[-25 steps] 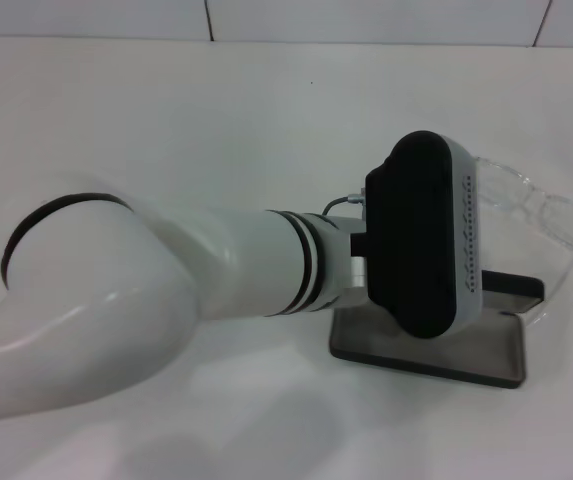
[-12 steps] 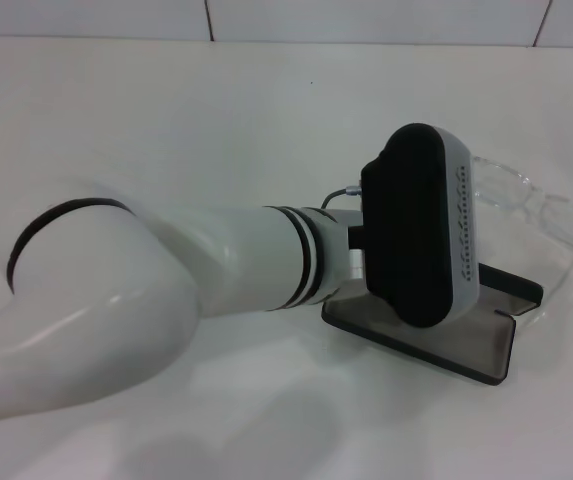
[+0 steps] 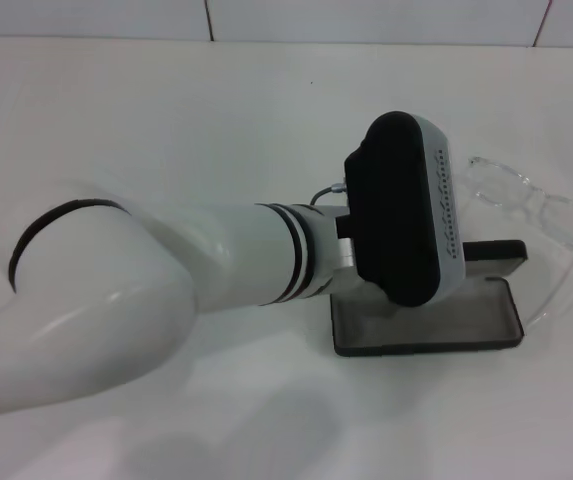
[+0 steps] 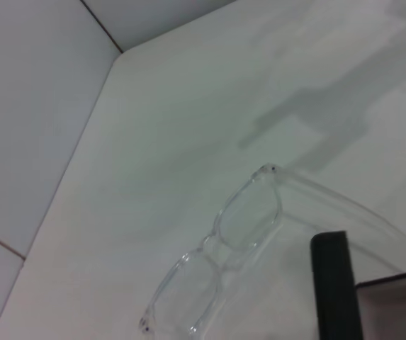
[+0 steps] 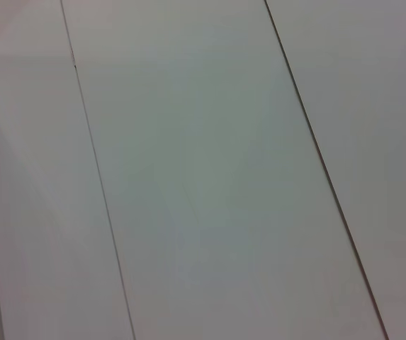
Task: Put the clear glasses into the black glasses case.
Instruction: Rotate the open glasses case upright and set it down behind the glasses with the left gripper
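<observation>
None done: the clear glasses (image 3: 536, 205) lie unfolded on the bench (image 3: 166, 130), just beyond the black glasses case (image 3: 428, 322).
Case: open, nothing visible inside.
Left gripper: fingers hidden above the case; cannot tell.
Left: grasp, place.

the left arm (image 3: 166, 290) reached from the lower left of the head view toward the centre right, its thick white link bending at a black-ringed joint and narrowing to a banded wrist. the wrist ended in a broad black and grey housing (image 3: 403, 222) standing tall at centre right. the pincer itself was hidden behind it. the right arm did not show.
</observation>
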`<action>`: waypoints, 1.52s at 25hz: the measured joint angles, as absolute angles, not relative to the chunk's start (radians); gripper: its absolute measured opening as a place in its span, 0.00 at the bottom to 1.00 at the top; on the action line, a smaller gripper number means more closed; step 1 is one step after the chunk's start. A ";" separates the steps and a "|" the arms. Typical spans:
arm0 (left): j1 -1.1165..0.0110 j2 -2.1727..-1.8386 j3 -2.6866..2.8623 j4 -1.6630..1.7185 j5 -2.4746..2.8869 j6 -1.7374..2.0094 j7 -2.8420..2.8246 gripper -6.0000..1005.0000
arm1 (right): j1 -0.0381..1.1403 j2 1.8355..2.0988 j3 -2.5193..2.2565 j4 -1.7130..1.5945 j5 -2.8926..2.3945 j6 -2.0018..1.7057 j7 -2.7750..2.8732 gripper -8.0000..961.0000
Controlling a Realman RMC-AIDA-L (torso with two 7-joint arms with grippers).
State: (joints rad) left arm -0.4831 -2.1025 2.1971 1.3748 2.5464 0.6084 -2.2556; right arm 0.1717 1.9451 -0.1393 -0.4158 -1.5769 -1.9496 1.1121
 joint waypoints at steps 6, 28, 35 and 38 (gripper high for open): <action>-0.483 -2.102 2.201 1.349 2.545 0.601 -2.256 0.47 | 0.172 1.945 -0.139 -0.416 -1.577 -1.950 1.112 0.83; -0.493 -2.099 2.235 1.359 2.538 0.641 -2.254 0.47 | 0.172 1.947 -0.140 -0.416 -1.577 -1.951 1.113 0.83; -0.488 -2.097 2.231 1.407 2.537 0.679 -2.255 0.47 | 0.172 1.947 -0.139 -0.416 -1.577 -1.954 1.114 0.83; -0.489 -2.097 2.230 1.413 2.537 0.684 -2.253 0.47 | 0.172 1.947 -0.138 -0.416 -1.577 -1.959 1.115 0.83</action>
State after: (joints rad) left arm -0.4890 -2.0967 2.2298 1.4133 2.5371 0.6839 -2.2526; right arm 0.1718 1.9465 -0.1382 -0.4157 -1.5768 -1.9594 1.1147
